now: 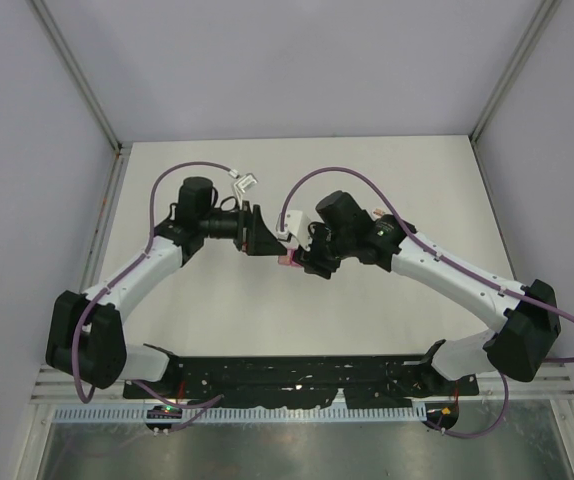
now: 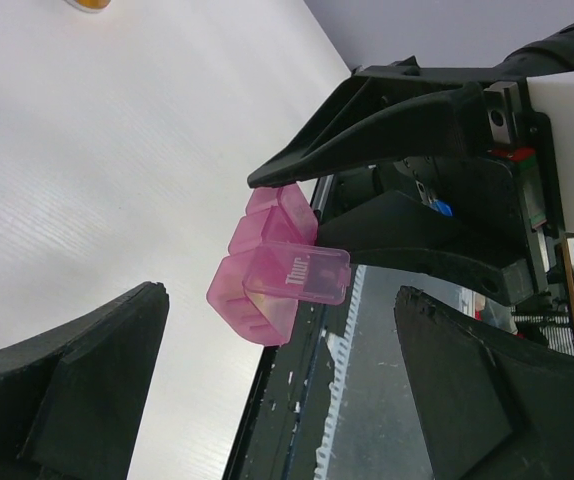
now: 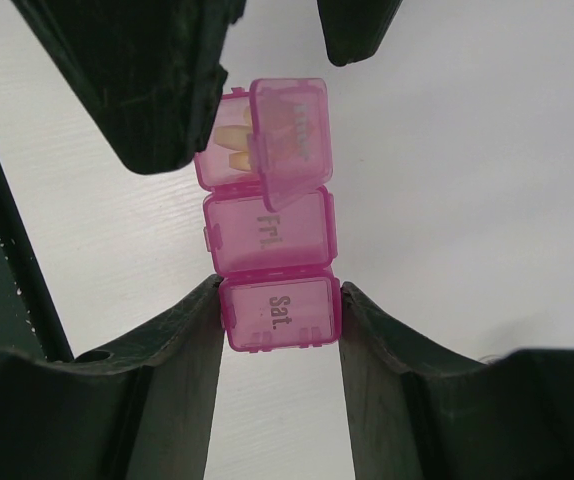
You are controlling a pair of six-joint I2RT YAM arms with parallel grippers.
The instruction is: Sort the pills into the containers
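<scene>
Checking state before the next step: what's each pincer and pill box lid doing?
Left pincer: open, empty.
Right pincer: shut on pill box, Sat end.
Thur lid: open, pills inside.
Fri lid: shut.
Sat lid: shut.

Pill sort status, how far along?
Done: tan pills sit in the open end compartment of the pill box. In hand: right jaws clamp its Sat. end; left jaws stand open at the raised lid. Left: close that lid; Fri and Sat. are shut, contents unseen.
</scene>
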